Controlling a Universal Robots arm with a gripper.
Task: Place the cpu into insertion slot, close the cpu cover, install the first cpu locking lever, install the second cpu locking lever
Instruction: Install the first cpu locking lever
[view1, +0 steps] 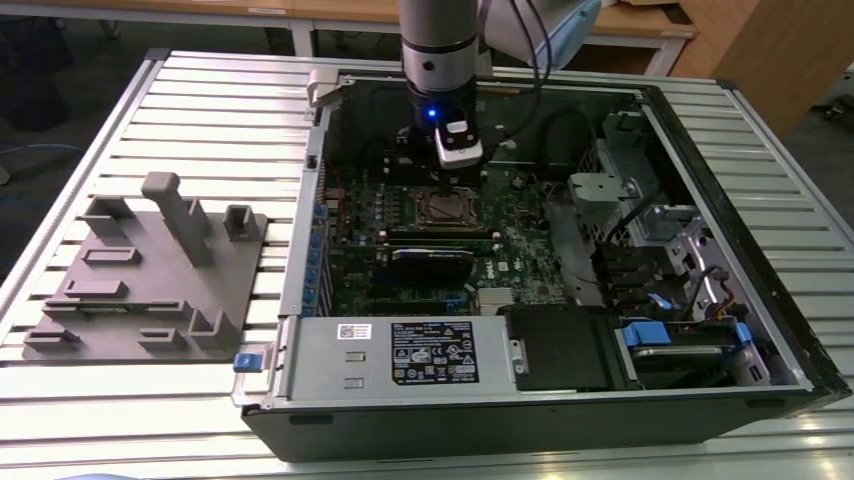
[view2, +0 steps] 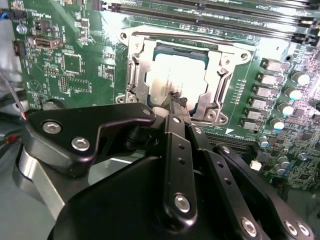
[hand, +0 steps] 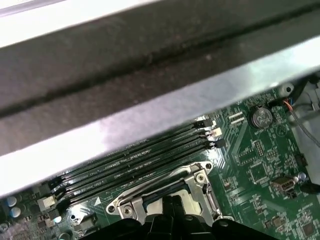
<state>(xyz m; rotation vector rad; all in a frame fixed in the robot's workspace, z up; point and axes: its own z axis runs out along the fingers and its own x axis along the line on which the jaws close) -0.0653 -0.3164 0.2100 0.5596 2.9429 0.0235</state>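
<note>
- While the tool (view2: 175, 102) hangs low over the motherboard (view2: 75, 60), its two fingertips are pressed together with nothing between them, just above the cpu (view2: 177, 80).
- The cpu lies flat in the insertion slot (view2: 150, 87), right under the tool tip; it looks seated.
- The cpu cover (view2: 131, 65) seems to be folded down around the chip, its silvery frame on all sides of the tool tip.
- I judge the cpu light, stiff and fragile; it is best held by its edges only.
- The cover is thin springy metal; push it on the frame, not on the chip.
</note>
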